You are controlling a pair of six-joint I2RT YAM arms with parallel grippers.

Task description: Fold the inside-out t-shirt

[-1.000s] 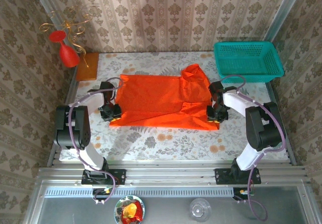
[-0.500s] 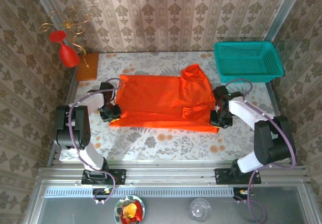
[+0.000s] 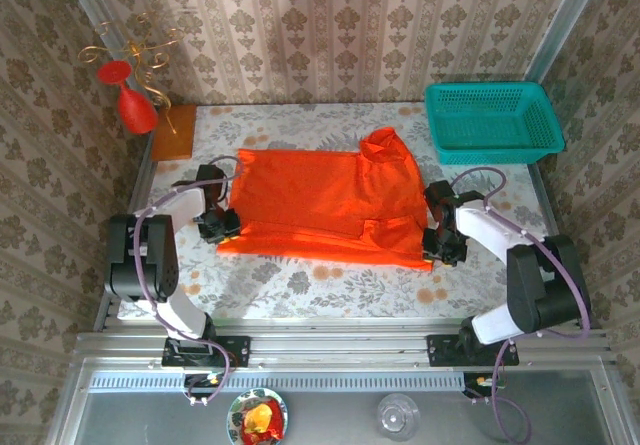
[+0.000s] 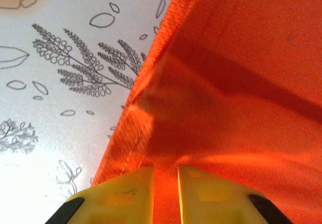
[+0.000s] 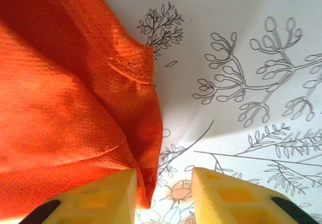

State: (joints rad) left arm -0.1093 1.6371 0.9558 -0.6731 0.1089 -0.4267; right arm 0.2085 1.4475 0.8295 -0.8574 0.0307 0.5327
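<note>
Fabric of this kind is judged light, soft and limp: no shape is kept once it is lifted, and a loose layer is expected to sag or slip. The t-shirt [image 3: 330, 200] is spread across the middle of the table [image 3: 300, 277], between the two arms. Its left edge is between the parted fingers of the left gripper [image 4: 165, 172]. The right gripper [image 5: 163, 176] is spread, with the shirt's near right corner just beside one finger and not clamped. Hold is best taken at hems and corners, through all layers, and both sides are to be lifted evenly.
</note>
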